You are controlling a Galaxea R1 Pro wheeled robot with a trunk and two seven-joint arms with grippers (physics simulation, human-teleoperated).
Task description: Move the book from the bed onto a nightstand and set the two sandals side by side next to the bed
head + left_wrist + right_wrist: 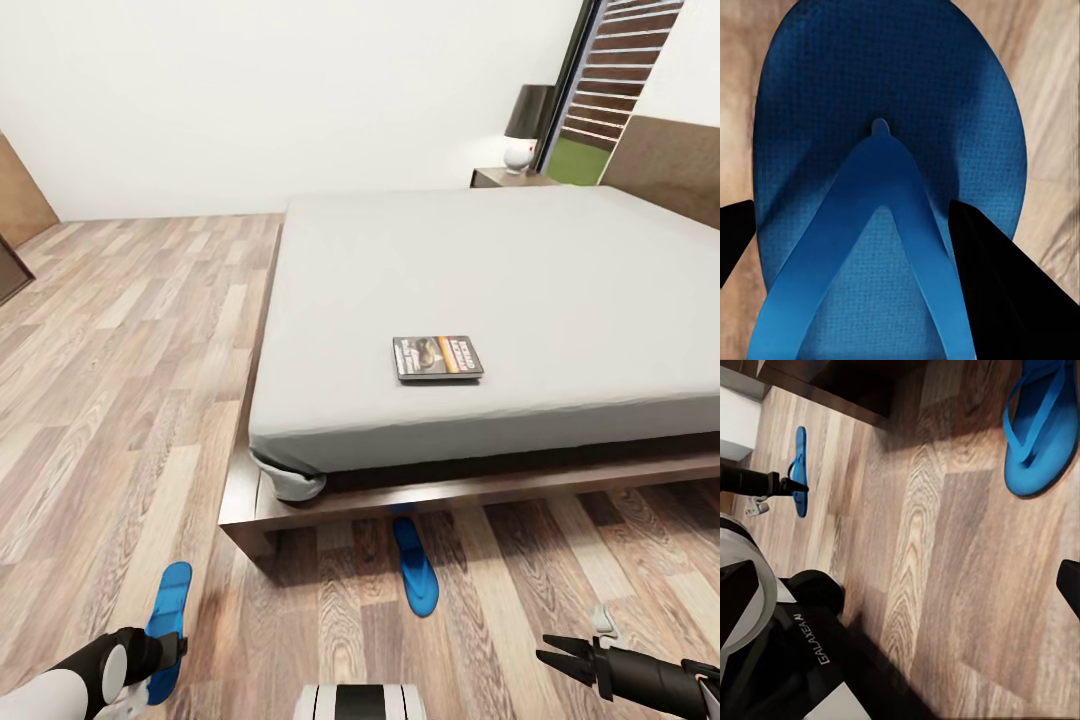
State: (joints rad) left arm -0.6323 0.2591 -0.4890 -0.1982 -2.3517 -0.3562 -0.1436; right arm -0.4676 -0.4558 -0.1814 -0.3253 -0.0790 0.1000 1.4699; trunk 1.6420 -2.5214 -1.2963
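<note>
The book (438, 358) lies flat on the grey bed (560, 270), near its foot edge. One blue sandal (415, 577) (1042, 435) rests on the floor, its heel end under the bed frame. The other sandal (170, 612) (885, 112) (799, 457) lies on the floor to the left. My left gripper (168, 652) (851, 206) (799, 488) hovers right over it, open, a dark finger (1001, 285) on each side of the strap. My right gripper (552, 652) hangs open and empty above the floor at the lower right. A nightstand (500, 178) stands at the bed's far corner.
A lamp (527, 125) sits on the nightstand, beside a tall window (610, 90). The wood headboard (665, 155) rises at the right. The bed's dark frame (250, 500) juts past the mattress. My own base (817, 649) is close behind the arms.
</note>
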